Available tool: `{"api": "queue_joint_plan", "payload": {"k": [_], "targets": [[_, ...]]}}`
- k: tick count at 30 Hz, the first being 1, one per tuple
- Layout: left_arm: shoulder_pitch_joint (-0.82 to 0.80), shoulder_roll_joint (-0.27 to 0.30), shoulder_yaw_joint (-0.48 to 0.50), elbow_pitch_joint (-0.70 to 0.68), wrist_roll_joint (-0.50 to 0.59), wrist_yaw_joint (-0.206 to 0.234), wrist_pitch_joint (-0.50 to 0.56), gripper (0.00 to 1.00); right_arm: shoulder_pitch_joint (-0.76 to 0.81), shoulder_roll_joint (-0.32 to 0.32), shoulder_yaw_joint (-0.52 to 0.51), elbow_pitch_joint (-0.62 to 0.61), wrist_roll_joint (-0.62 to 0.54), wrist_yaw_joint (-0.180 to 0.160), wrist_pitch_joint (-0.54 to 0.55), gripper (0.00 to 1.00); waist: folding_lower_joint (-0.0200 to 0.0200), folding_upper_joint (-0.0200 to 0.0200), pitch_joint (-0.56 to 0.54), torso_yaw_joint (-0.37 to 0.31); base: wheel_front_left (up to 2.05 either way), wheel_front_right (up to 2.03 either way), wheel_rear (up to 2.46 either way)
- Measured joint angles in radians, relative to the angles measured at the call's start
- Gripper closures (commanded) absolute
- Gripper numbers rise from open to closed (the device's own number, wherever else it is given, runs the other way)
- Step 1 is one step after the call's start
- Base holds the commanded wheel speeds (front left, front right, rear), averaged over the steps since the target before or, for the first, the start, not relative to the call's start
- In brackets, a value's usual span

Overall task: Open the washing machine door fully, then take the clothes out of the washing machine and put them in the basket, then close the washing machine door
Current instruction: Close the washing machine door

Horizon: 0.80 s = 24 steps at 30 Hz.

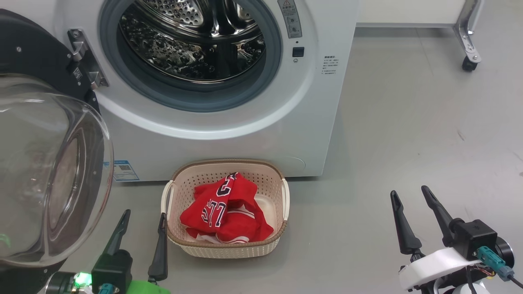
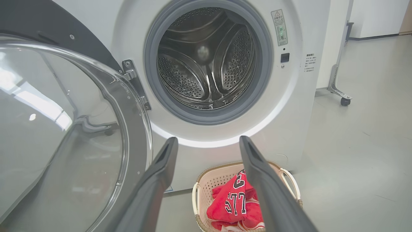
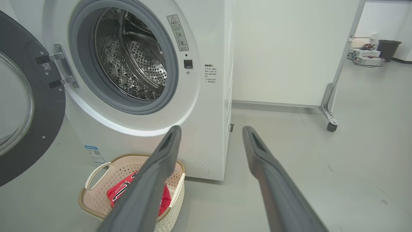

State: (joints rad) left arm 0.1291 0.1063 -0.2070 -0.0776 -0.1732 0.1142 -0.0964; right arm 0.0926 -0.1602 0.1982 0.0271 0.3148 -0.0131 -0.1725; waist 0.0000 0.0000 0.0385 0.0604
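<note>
- My left fingers (image 1: 160, 245) stand spread wide with nothing between them; they point up from the lower left of the head view.
- My right fingers (image 1: 402, 224) are spread just as wide and hold nothing; they hang over bare floor (image 1: 408, 122), well to the right of the basket and the washing machine.
- The basket (image 1: 229, 162) stands on the floor just in front of the washing machine (image 1: 245, 134), below the round opening; its left handle sits just beside the inner one of my left fingers, and I cannot tell whether they touch.
- The clothes (image 1: 233, 212) lie bunched inside the basket, red cloth with dark white-edged numbers facing up; they are to the right of my left fingers and well left of my right fingers.
- In the left wrist view the basket and the red cloth show low between my two fingers, partly behind the right one; in the right wrist view they show behind my left-hand finger.
- The washing machine door (image 1: 49, 171) is swung open on its hinge (image 1: 83, 59) at the left of the opening; its clear glass bowl bulges towards me, just left of my left fingers and apart from them.
- The steel drum (image 1: 192, 41) shows through the opening, ringed by the grey seal (image 1: 184, 100); a small blue label (image 1: 122, 170) sits low on the machine's front, between the door and the basket.
</note>
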Motion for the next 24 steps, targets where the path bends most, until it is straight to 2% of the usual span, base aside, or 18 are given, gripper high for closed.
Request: {"api": "queue_joint_plan", "payload": {"k": [8,24], "targets": [[0.000,-0.003,-0.006,-0.002,0.007,0.000,0.000,0.00,0.009,-0.009,-0.002,-0.011,0.000,0.000,0.000,0.00,0.0000,0.0000,-0.005,0.073,0.00,0.00,0.00],[0.015,-0.016,0.002,-0.009,0.006,0.000,-0.002,0.00,0.021,-0.016,0.006,-0.028,0.000,0.000,0.010,0.00,0.0000,0.0000,-0.010,0.270,0.00,0.00,0.00]]}}
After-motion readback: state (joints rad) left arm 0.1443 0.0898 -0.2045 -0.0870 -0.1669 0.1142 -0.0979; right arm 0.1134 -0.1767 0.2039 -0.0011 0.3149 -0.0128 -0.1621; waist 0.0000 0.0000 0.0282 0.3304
